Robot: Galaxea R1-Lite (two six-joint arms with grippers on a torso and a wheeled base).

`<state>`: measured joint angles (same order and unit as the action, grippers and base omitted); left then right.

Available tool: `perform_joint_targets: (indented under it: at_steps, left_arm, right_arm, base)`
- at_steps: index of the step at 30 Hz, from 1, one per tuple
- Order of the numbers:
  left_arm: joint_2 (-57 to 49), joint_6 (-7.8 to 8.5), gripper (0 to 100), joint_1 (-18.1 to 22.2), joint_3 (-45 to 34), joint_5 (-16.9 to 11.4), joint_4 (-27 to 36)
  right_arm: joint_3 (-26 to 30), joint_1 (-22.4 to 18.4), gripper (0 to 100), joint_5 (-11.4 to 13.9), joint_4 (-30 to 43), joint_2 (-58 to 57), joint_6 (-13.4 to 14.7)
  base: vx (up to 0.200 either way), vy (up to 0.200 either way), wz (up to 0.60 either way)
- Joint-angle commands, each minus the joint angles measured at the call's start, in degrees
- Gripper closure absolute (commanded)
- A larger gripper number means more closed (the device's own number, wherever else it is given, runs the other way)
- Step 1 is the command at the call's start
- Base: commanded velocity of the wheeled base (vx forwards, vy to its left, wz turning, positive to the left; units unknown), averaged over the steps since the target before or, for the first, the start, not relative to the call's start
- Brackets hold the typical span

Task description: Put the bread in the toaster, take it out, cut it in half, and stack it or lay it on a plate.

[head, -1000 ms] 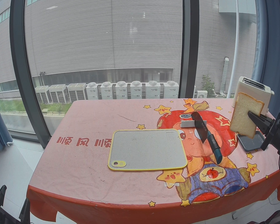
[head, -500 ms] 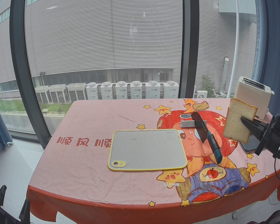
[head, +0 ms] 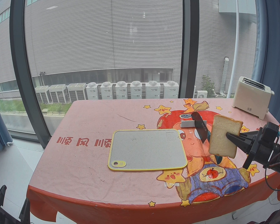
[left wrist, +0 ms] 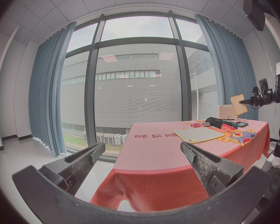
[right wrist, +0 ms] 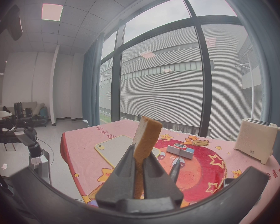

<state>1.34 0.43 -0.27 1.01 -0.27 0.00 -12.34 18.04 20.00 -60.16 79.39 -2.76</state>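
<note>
Currently the right hand (head: 233, 138) grips an upright bread slice (head: 221, 134) over the knife (head: 201, 127), near the cutting board (head: 146, 150); the left hand (left wrist: 143, 150) hangs released.

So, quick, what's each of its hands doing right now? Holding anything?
Left gripper: open, holding nothing.
Right gripper: fingers shut on the bread.

The bread (head: 221, 140) looks porous, the cutting board (head: 147, 149) matt plastic, the tablecloth (head: 84, 171) printed cloth
</note>
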Motion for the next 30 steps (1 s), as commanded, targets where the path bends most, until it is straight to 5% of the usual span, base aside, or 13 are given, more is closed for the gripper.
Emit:
perform_joint_targets:
  at_steps: [1,15,17,26,30]
  left_arm:
    - [0.07,0.10,0,-0.08,-0.92,0.00,0.00]
    - [0.07,0.10,0,-0.08,-0.92,-0.08,0.00]
    - [0.07,0.10,0,-0.08,-0.92,-0.08,0.00]
    - [0.07,0.10,0,-0.08,-0.92,-0.08,0.00]
    - [0.07,0.10,0,-0.08,-0.92,-0.08,0.00]
  right_arm:
    - [0.47,2.17,100,-0.05,-0.04,0.95,0.03]
    - [1.44,8.24,100,-3.13,-0.13,3.32,0.38]
    - [1.79,11.66,100,-3.66,-0.13,4.02,2.58]
    - [1.53,14.92,100,-4.36,-0.22,5.08,6.80]
    - [1.00,16.32,100,-4.36,-0.22,5.17,10.93]
  base:
    - [0.000,0.000,0.00]
    - [0.000,0.000,0.00]
    - [0.000,0.000,0.00]
    - [0.000,0.000,0.00]
    - [0.000,0.000,0.00]
